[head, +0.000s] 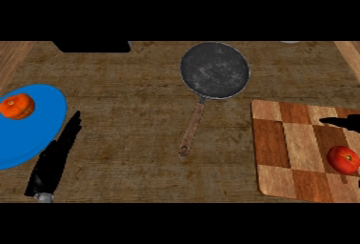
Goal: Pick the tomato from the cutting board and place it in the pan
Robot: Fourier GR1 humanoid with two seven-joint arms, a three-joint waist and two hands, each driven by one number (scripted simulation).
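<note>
Nearest the camera, at the lower left, the left hand [53, 159] rises from the bottom edge with straight fingers pointing up; it is open, holds nothing, and rests just beside the blue plate [35, 138]. On that plate's upper part sits an orange fruit [17, 106], which plays no part in the task.

At the right edge lies the checkered cutting board [295, 152]. On its right side, partly cut by the frame, sits the tomato [344, 159], not yet lifted. Just above the tomato, dark fingers of the right hand [342, 121] enter from the right edge. They look extended rather than curled and touch nothing visible; the palm is out of frame. Their position suggests an approach to the tomato from above.

Between plate and board, toward the far side of the brown counter [126, 143], lies the pan [215, 70], dark and round, its handle pointing toward the robot. It is well apart from the board, so the tomato must probably be carried up and leftward. Its round shape may let it roll during grasping.
</note>
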